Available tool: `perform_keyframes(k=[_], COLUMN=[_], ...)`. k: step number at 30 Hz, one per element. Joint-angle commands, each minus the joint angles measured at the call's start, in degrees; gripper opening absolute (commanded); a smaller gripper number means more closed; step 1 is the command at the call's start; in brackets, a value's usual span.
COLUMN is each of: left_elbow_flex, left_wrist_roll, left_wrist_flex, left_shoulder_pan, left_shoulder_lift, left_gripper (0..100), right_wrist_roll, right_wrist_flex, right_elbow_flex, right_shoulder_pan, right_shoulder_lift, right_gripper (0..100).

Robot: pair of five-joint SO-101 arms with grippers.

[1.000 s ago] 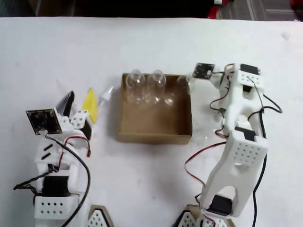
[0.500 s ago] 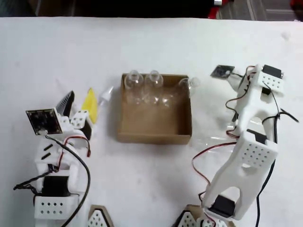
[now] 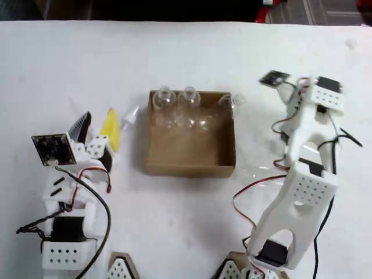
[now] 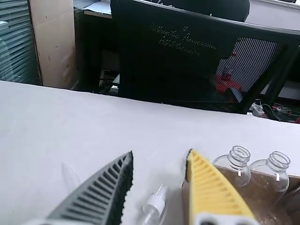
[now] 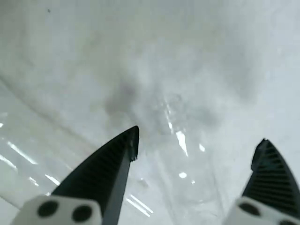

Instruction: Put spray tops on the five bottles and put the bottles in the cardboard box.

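Three of five bottles are in the cardboard box (image 3: 189,170), none capped as far as I can see, so I judge the task is short of halfway, with capping not begun.

- Two bottles (image 3: 165,100) stand upright against the box's far wall, open mouths up.
- Third bottle (image 3: 231,103) leans in the far corner on the right arm's side, neck tipped over the rim.
- Spray top (image 3: 131,115) lies on its side on the table (image 3: 186,52), between the box and the left gripper (image 4: 159,154). Its long axis slants from the yellow jaw toward the box's far corner. Can't tell which end is the nozzle.
- Left gripper: jaws wide, holding nothing, spray top just ahead of the gap.
- Right gripper (image 5: 199,136): beside the box, pointing down at the table, jaws wide and empty. Faint glints below; a clear bottle lies there.

Likely next: the right arm swings up over the box's far corner, near the leaning bottle, while the left stays still.
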Motion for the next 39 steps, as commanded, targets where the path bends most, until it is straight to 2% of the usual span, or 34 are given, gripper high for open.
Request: perform_keyframes(k=[1, 7, 12, 14, 16, 21, 24, 27, 39], left_elbow_flex=[-0.5, -0.5, -0.4, 0.1, 0.6, 1.0, 1.0, 1.0, 0.8], left_wrist_roll=[-0.5, -0.5, -2.1, -2.8, -2.8, -2.9, -2.9, -2.9, -2.9], left_wrist_flex=[-1.3, -1.5, -1.4, -1.7, -3.0, -3.5, -3.3, -3.2, -3.2], left_shoulder_pan=[-0.4, -0.2, 1.5, 1.8, 1.8, 1.8, 1.7, 1.7, 1.7], left_shoulder_lift=[-0.5, -0.5, -0.5, -0.6, -0.6, -0.6, -0.6, -0.7, -0.7], left_gripper=[18, 18, 18, 18, 18, 18, 18, 18, 18], right_wrist_roll=[-0.4, -0.9, -0.9, -1.0, -2.0, -21.8, -30.2, -33.8, -34.5], right_wrist_flex=[-1.9, -0.4, 1.7, 1.7, 1.5, 1.2, 1.3, 1.3, 0.5], right_elbow_flex=[-2.4, -2.4, -2.4, -2.4, -2.0, -2.3, -2.3, -2.3, -2.3], right_shoulder_pan=[-3.8, -6.9, -8.0, -8.0, -8.0, -10.3, -11.9, -14.1, -18.6], right_shoulder_lift=[-2.9, -5.6, -15.4, -19.9, -23.3, -24.7, -24.7, -24.5, -20.1], right_gripper=[34.4, 34.4, 34.3, 31.5, 24.7, 1.0, 3.5, 1.6, 1.6])
